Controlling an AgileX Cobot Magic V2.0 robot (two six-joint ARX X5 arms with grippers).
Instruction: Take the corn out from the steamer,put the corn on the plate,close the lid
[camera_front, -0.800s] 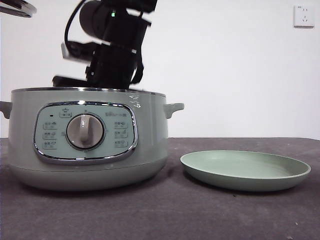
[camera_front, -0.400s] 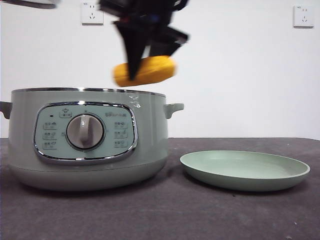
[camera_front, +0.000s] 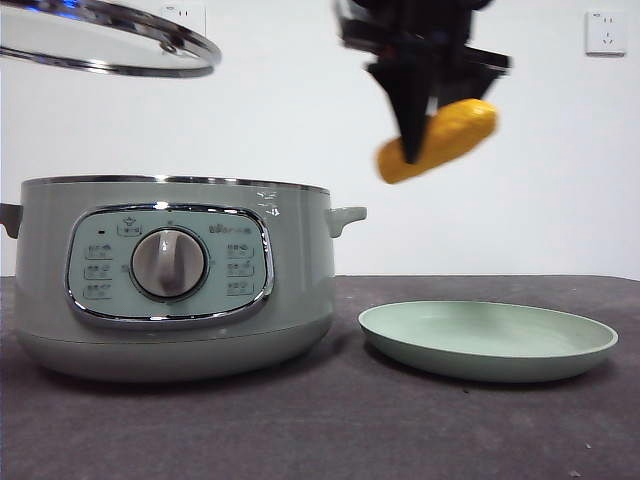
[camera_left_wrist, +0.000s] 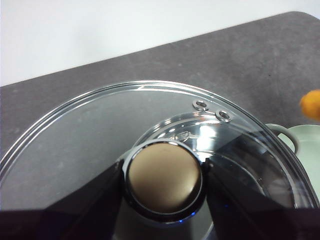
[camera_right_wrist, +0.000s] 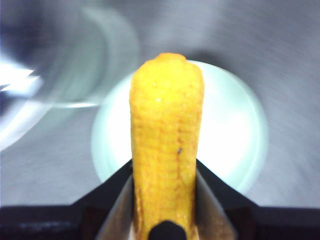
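You see the right arm's matte black two-jaw gripper (camera_front: 412, 150) as a dark blocky mass tapering to a narrow wedge, its edges smeared by blur. At its wrist, its jaws are flat black slabs with paler grey inner faces. The left arm's matte black two-jaw gripper (camera_left_wrist: 162, 175) shows plain, broad black jaws.

The front view sits low, about level with the table (camera_front: 330, 420), close to its near edge and facing the back wall; the steamer (camera_front: 170, 275) and plate (camera_front: 488, 342) stand large. The left wrist view looks obliquely down, very near the lid (camera_left_wrist: 90, 135), toward the table's far edge. The right wrist view looks down along the corn (camera_right_wrist: 166, 145) at the plate (camera_right_wrist: 230, 130). Plate and corn (camera_front: 438, 140) show in all three views.
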